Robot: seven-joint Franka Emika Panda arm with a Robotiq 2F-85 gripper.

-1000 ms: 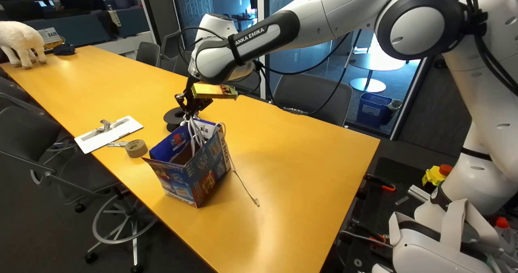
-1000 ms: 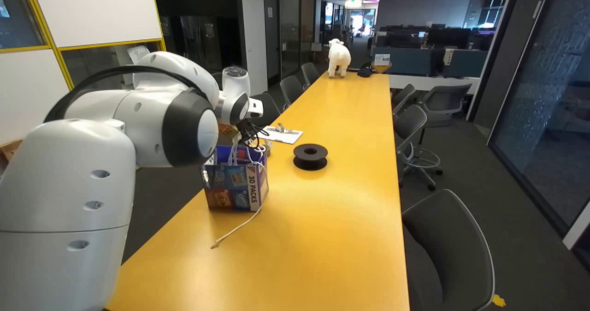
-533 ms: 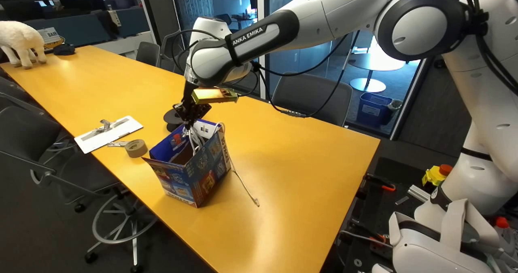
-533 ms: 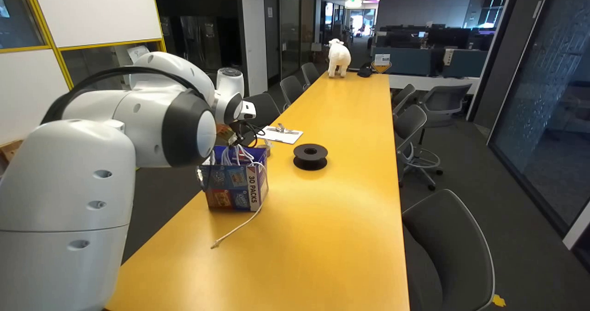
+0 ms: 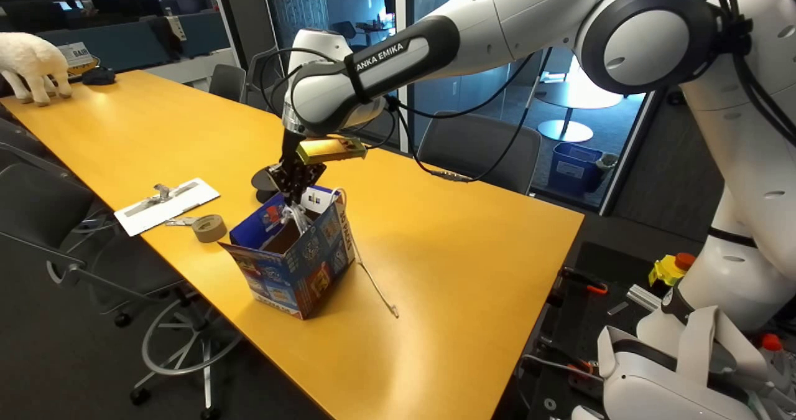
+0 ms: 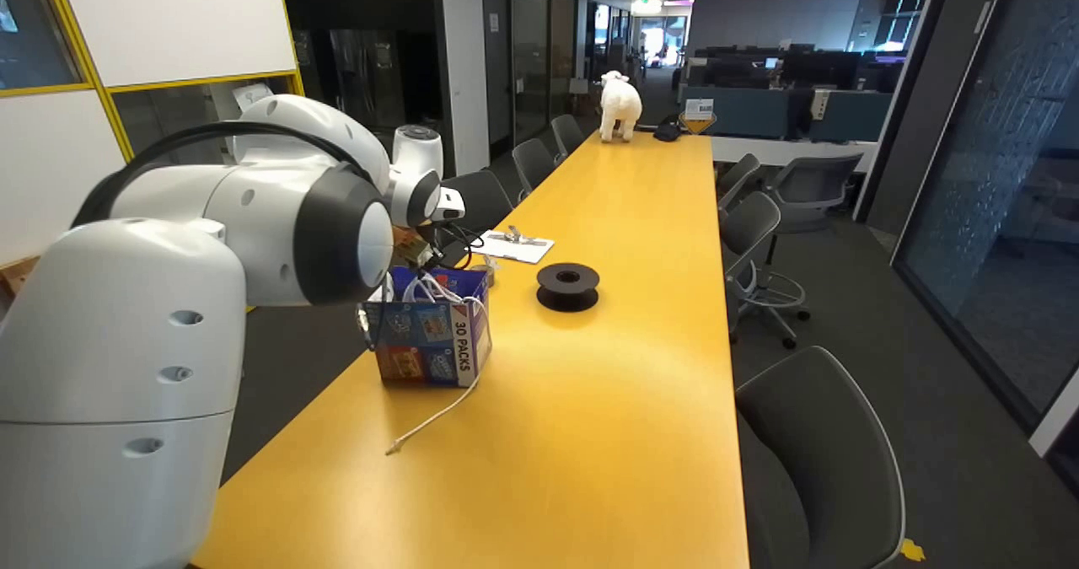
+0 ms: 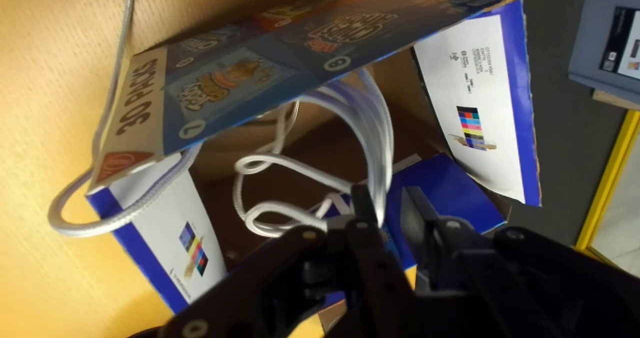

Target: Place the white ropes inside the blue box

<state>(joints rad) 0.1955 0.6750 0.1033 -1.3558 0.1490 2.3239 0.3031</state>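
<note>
Gripper [image 7: 386, 195], per the wrist view, has its jaws apart, w/ the white ropes [image 7: 372, 127] running down btwn them: bunched at the left side, a gap at the right; it's dark there, so can't say for sure if rope touches metal. Most of the rope lies inside the blue box [image 7: 300, 62], part as small loops deep in, part as a bundle arching off the printed wall. One strand [image 7: 100, 228] hooks out over the rim at left & runs down outside. In an exterior view, the jaws sit at the far side of the box's open mouth, ropes just below. Box stands upright nr the left edge of the table [image 5: 448, 264], flaps open, & that strand trails onto the tabletop to the right. Roll of tape [image 5: 209, 228] is just left of the box, clipboard [image 5: 166, 206] farther left. In an exterior view, the gripper is small & partly hidden; rope loops show at the box rim, & the strand's end lies on the near side. Black spool [image 6: 567, 287] stands to the right, apart from the box; plush sheep [image 6: 620, 107] is at the table's far end, grey chair [image 6: 830, 434] nr right.
</note>
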